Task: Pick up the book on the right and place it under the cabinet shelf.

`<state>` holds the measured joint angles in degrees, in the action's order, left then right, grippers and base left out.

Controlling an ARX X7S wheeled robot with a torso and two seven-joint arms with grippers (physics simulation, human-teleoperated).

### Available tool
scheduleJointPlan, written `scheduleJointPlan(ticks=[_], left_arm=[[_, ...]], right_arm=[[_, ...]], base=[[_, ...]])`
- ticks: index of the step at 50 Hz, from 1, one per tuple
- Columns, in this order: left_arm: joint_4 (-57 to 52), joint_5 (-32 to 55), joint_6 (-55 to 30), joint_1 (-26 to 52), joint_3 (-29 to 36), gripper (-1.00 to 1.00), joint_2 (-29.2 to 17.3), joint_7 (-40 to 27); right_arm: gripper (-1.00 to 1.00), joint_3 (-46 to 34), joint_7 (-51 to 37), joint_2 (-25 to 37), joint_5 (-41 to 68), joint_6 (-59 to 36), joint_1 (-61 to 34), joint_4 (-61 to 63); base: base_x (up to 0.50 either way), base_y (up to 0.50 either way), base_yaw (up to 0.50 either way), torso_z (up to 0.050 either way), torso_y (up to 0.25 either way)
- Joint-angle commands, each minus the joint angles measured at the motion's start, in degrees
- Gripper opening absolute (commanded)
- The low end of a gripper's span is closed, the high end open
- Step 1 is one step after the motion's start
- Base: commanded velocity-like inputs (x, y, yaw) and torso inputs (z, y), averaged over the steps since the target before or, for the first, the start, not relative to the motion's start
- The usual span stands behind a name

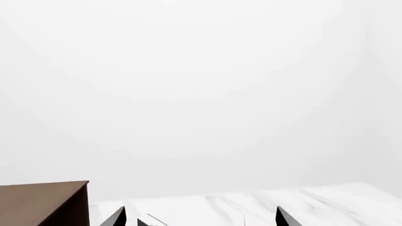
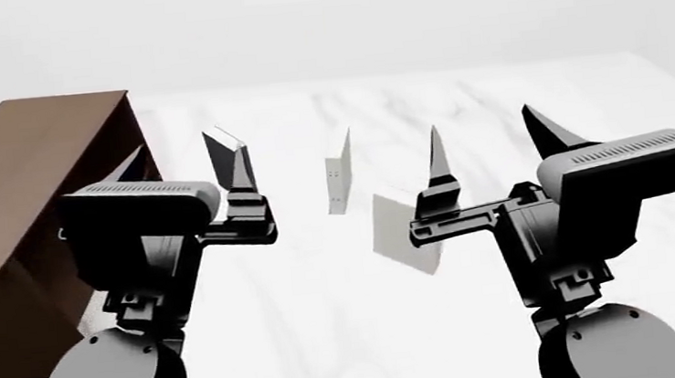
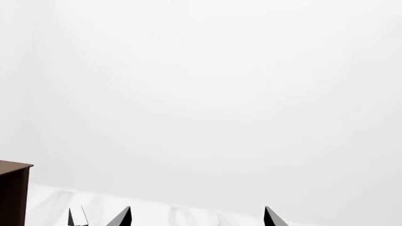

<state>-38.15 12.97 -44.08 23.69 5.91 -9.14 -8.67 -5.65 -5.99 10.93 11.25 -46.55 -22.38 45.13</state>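
Observation:
The book point(image 2: 398, 231), pale grey and squarish, stands on edge on the white marble table point(image 2: 326, 337), right of centre. My right gripper point(image 2: 490, 143) hovers open just above and in front of the book, with one finger point(image 2: 436, 157) over its top edge; in the right wrist view the right gripper point(image 3: 196, 219) shows only its two spread tips, and the book is out of view there. My left gripper point(image 2: 176, 162) is open and empty beside the dark brown cabinet point(image 2: 31, 179). The cabinet shelf is hidden.
A thin white book with small dots point(image 2: 339, 172) stands upright left of the pale book, farther back. The left wrist view shows the cabinet corner point(image 1: 44, 202), the open left gripper point(image 1: 199, 219) and the marble top point(image 1: 314, 202). The cabinet edge point(image 3: 12, 193) shows in the right wrist view.

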Motion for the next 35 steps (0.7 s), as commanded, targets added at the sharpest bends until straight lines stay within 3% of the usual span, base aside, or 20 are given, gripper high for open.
scheduleJointPlan(ticks=[1,12,21,26,35], left_arm=[[-0.41,0.44,-0.31,0.08,-0.2,1.0,-0.52,-0.64],[-0.83,0.92,-0.71,0.25,-0.03,1.0,-0.94,-1.08],[-1.31,1.24,-0.91,0.12,0.06,1.0,-1.21,-1.56],[-2.08,1.43,-1.48,0.1,0.44,1.0,-1.43,-1.8],[-3.01,1.12,-2.09,0.26,1.55,1.0,-1.79,-2.56]], right_arm=[[1.0,-0.3,-0.29,0.31,0.58,-0.21,-0.15,0.53],[1.0,-0.03,-0.85,0.52,1.24,-1.26,-0.46,1.3],[1.0,1.34,-2.08,0.08,2.7,-5.78,-2.68,3.3],[1.0,3.37,-1.94,0.67,5.74,-15.48,-7.43,6.12],[1.0,5.41,-0.13,4.13,11.83,-40.62,-27.34,8.11]], base=[[0.39,0.0,0.0,0.0,0.0],[0.32,0.0,0.0,0.0,0.001],[0.02,0.0,0.0,0.0,0.001],[0.0,0.0,0.0,0.0,0.0],[0.0,0.0,0.0,0.0,0.0]])
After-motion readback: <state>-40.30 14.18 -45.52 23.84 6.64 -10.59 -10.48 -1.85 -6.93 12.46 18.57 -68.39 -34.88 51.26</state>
